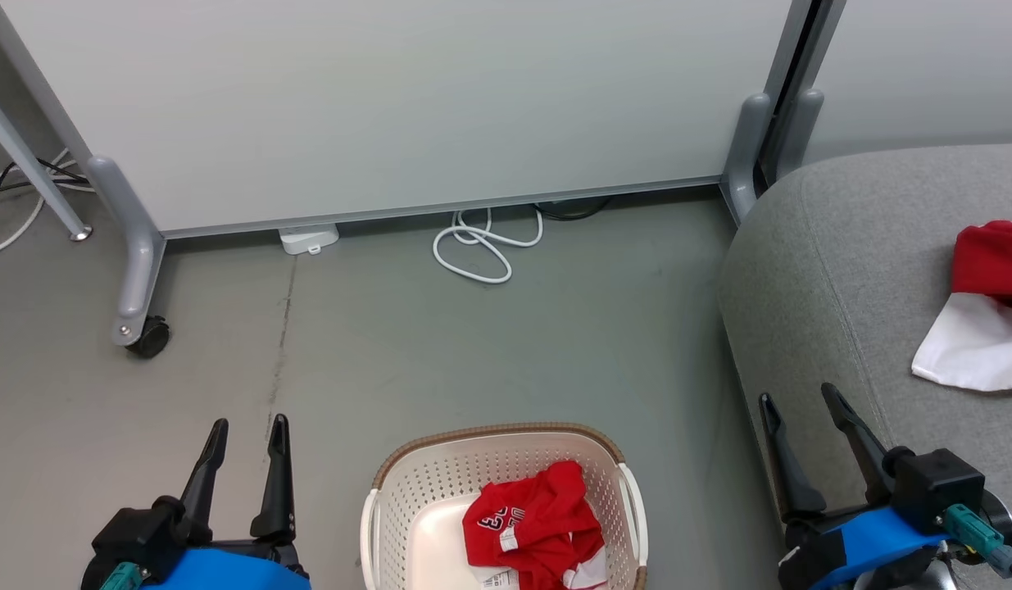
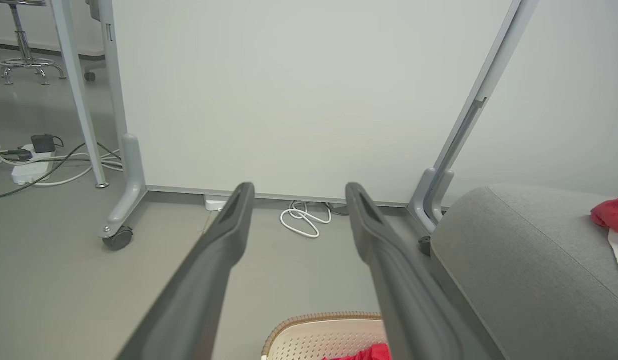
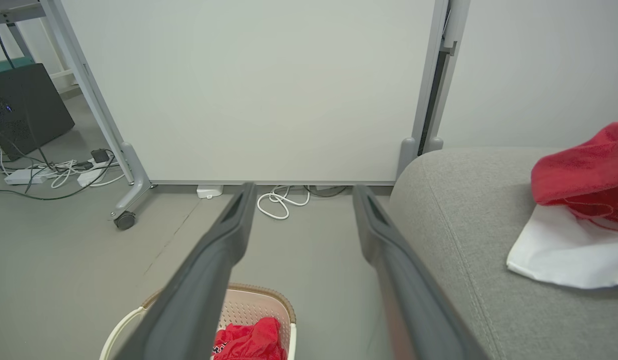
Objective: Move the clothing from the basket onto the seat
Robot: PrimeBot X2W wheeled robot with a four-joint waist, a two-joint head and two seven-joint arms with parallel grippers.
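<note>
A crumpled red jersey (image 1: 534, 524) with black digits lies inside the cream basket (image 1: 407, 483) on the floor at the bottom centre. The same jersey (image 3: 248, 340) and basket (image 3: 268, 305) show low in the right wrist view. A red and white garment (image 1: 985, 311) rests on the grey seat (image 1: 841, 262) at the right. My left gripper (image 1: 247, 426) stands open and empty over the floor left of the basket. My right gripper (image 1: 796, 397) stands open and empty at the seat's front left edge.
A white partition panel (image 1: 391, 106) on grey castor feet (image 1: 141, 328) stands behind the basket. A coiled white cable (image 1: 481, 242) lies on the floor under it. More cables and a power strip (image 3: 21, 176) lie at the far left.
</note>
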